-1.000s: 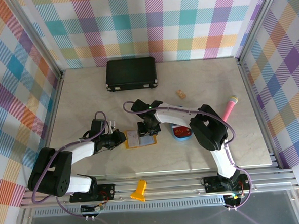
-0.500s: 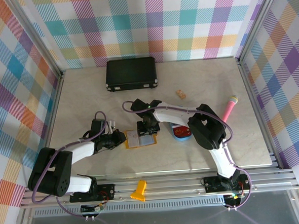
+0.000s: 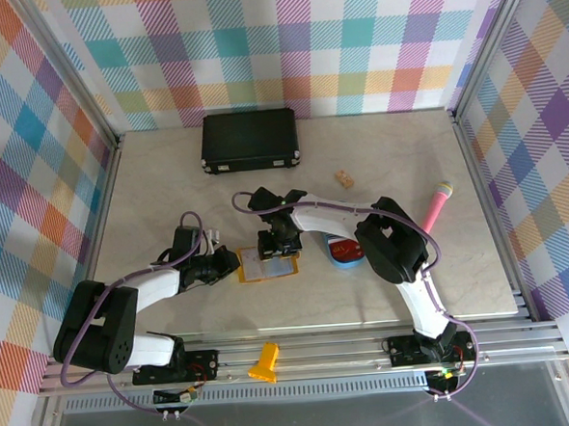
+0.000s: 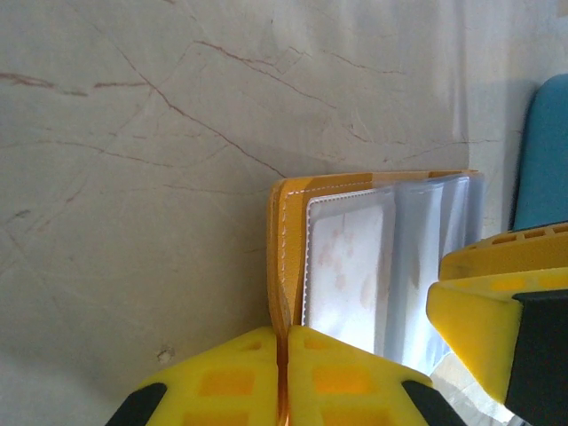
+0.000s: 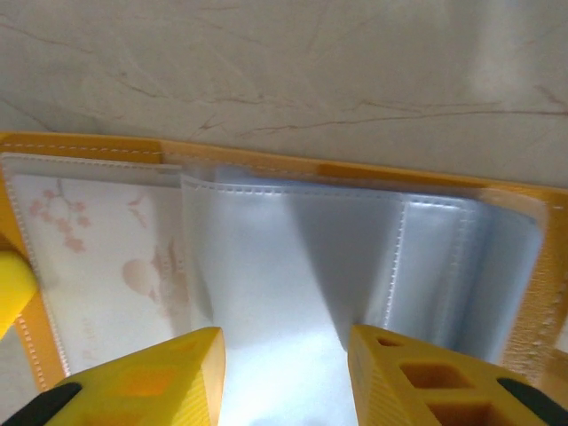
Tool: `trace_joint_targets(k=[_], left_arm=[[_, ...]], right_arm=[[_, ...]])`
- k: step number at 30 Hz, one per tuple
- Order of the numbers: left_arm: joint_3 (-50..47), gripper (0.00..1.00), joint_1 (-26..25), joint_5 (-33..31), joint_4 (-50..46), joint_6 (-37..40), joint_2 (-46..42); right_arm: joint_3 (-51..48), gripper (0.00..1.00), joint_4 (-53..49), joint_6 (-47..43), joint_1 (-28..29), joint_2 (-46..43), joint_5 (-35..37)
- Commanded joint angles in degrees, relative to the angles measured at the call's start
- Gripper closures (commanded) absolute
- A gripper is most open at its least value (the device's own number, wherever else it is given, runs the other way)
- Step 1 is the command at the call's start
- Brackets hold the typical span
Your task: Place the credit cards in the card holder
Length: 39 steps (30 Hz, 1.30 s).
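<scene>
My left gripper (image 4: 282, 344) is pinched tight on the left cover edge of the wallet (image 4: 355, 257). The wallet lies open on the table (image 3: 158, 192), near the front between my two arms. My right gripper (image 5: 284, 373) hangs over its clear sleeves (image 5: 293, 257), jaws partway apart, gripping nothing I can make out.

You have bare worktop (image 3: 148, 192) across the frame's left and lower middle. The black case (image 3: 249, 141) blocks top centre; left tool (image 3: 234, 265), right tool (image 3: 278, 252) and blue tray (image 3: 337, 261) crowd the card holder (image 3: 267, 269).
</scene>
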Motion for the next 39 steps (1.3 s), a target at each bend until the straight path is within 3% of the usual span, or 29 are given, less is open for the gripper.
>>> trace_joint_targets(k=[1, 17, 30, 36, 39], left_arm=[[0.87, 0.91, -0.42, -0.89, -1.76, 1.06, -0.26], [0.57, 0.91, -0.63, -1.5, -1.83, 0.57, -0.92], [0.56, 0.9, -0.66, -2.36, -2.56, 0.35, -1.65], [0.63, 0.73, -0.64, -5.2, -5.35, 0.52, -5.03], [0.9, 0.7, -0.65, -5.5, -6.15, 0.33, -5.93]], right_arm=[[-0.54, 0.59, 1.66, 1.69, 0.37, 1.09, -3.72], [-4.48, 0.62, 10.55, 6.7, 0.33, -0.67, -11.26], [-5.54, 0.67, 13.52, 8.39, 0.37, -1.43, -13.13], [-5.48, 0.67, 13.51, 8.75, 0.37, -1.24, -12.96], [-5.53, 0.67, 13.47, 8.97, 0.33, -1.1, -12.82]])
